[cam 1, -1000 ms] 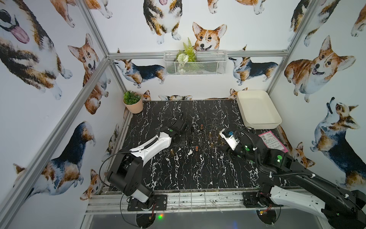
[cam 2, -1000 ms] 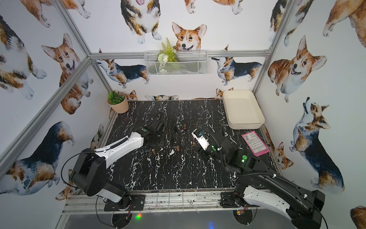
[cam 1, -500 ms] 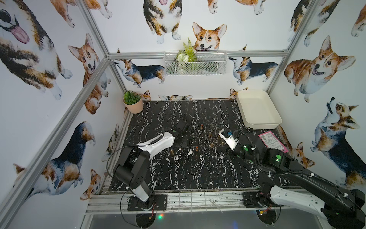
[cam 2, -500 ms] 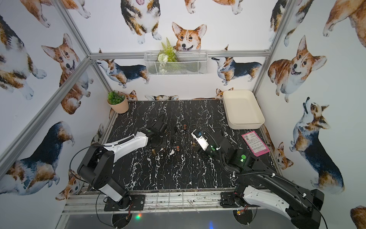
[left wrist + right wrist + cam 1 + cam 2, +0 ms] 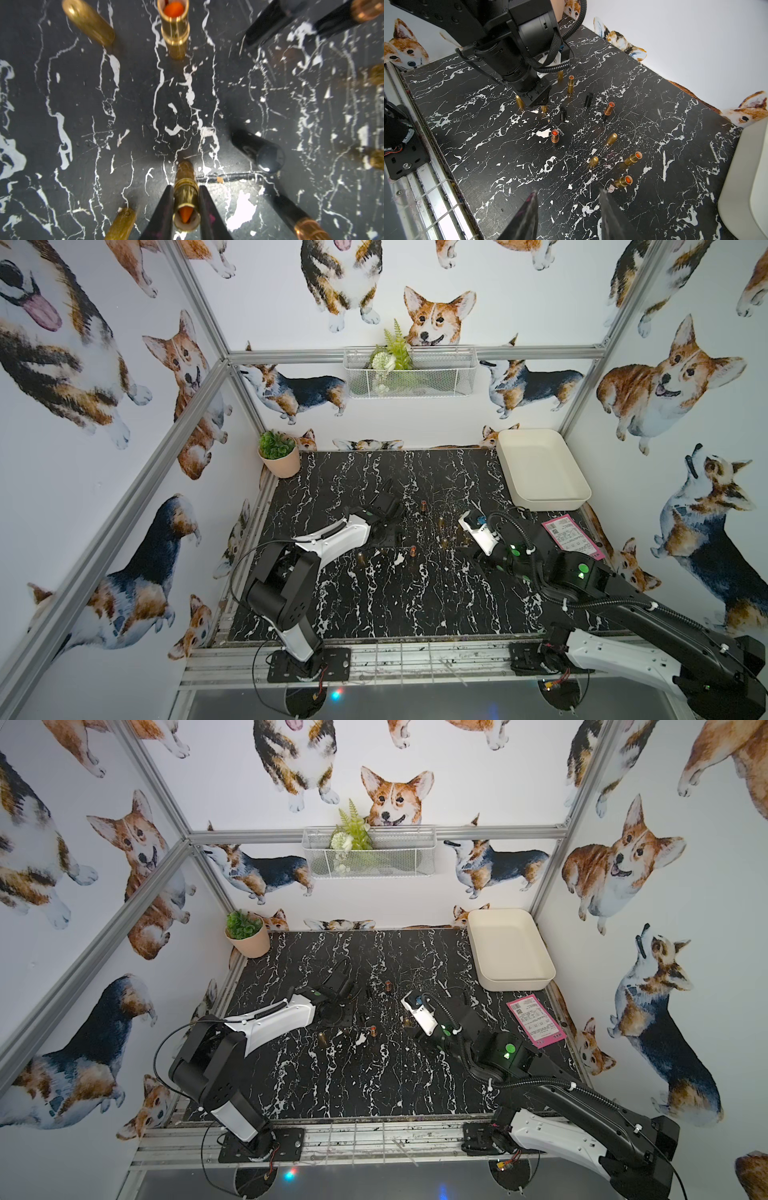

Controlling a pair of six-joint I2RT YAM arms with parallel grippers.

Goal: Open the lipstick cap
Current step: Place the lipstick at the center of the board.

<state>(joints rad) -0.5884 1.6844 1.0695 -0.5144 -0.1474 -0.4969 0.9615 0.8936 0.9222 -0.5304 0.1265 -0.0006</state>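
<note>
A gold lipstick with an orange tip and no cap stands upright on the black marble table. My left gripper points straight down over it, one black finger pressed against each side of the tube. In the right wrist view the left gripper covers all but the tube's base. A gold cap stands right beside it. My right gripper hovers open above bare table, with nothing between its fingers.
Several other uncapped lipsticks, such as a gold one and a copper one, stand around with loose gold caps and black caps. Around the table's edges are a white tray, a pink card and a potted plant.
The left arm's elbow has swung inward and its gripper has shifted slightly to the right. The right arm has not moved.
</note>
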